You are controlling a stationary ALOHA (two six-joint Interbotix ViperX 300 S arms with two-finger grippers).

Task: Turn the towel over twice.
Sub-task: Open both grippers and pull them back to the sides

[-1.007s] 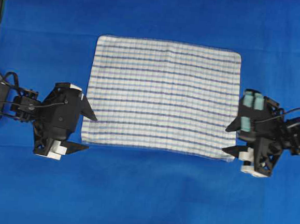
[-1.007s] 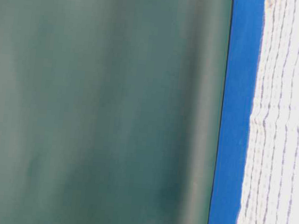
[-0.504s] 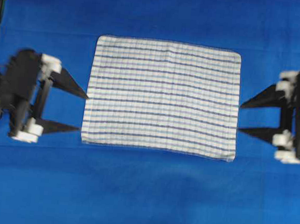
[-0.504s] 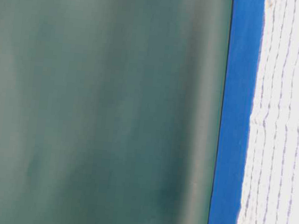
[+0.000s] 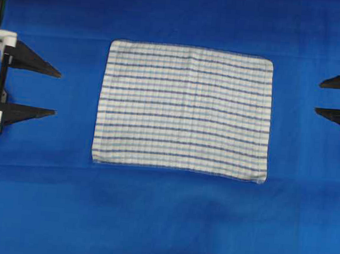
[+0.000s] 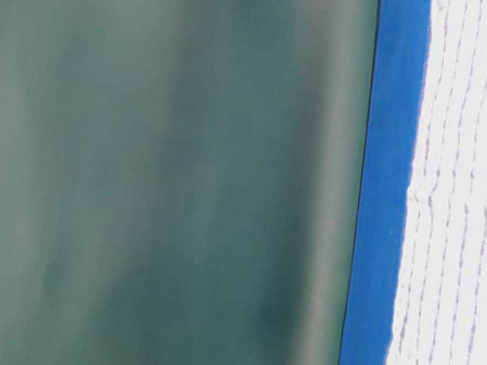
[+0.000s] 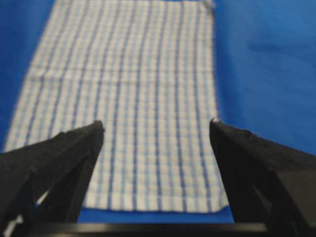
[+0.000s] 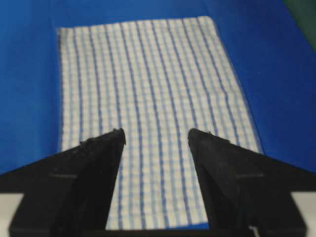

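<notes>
Lying flat, the white blue-striped towel is unwrinkled; both grippers' fingers spread, empty.

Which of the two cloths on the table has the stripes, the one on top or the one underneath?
The one on top: the towel, white with thin blue stripes, lying flat. The blue sheet under it is plain and covers the whole table.

You see a white towel crossed by thin dark-blue and light-blue stripes, with a faint grid weave. It lies on a plain bright-blue sheet. Your grippers' fingers are black, with white mounts on the left gripper.
</notes>
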